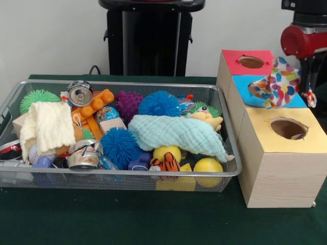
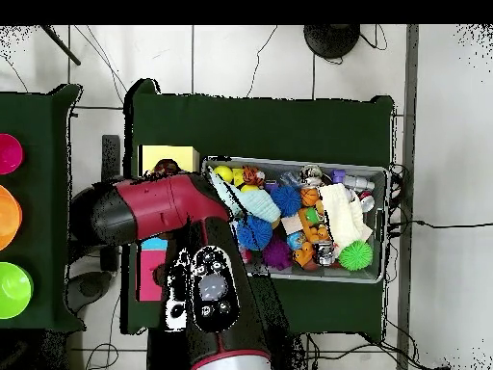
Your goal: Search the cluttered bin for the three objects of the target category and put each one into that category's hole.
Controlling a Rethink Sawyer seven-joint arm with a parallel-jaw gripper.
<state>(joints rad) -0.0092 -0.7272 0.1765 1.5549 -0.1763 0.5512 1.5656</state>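
The wire mesh bin is full of toys and cloths. One polka-dot wrapper hangs over the blue-topped box, just behind the yellow-topped box's hole. My gripper is at the wrapper's right edge, shut on it, with a scrap of wrapper showing past it. In the overhead view the red arm hides the gripper and the wrapper; much of the yellow top shows. I cannot make out other dotted wrappers for sure in the clutter.
The red-topped box stands behind the blue one. The bin holds dented cans, spiky blue balls, a pale blue cloth, a cream cloth and yellow balls. Coloured discs lie on a side table.
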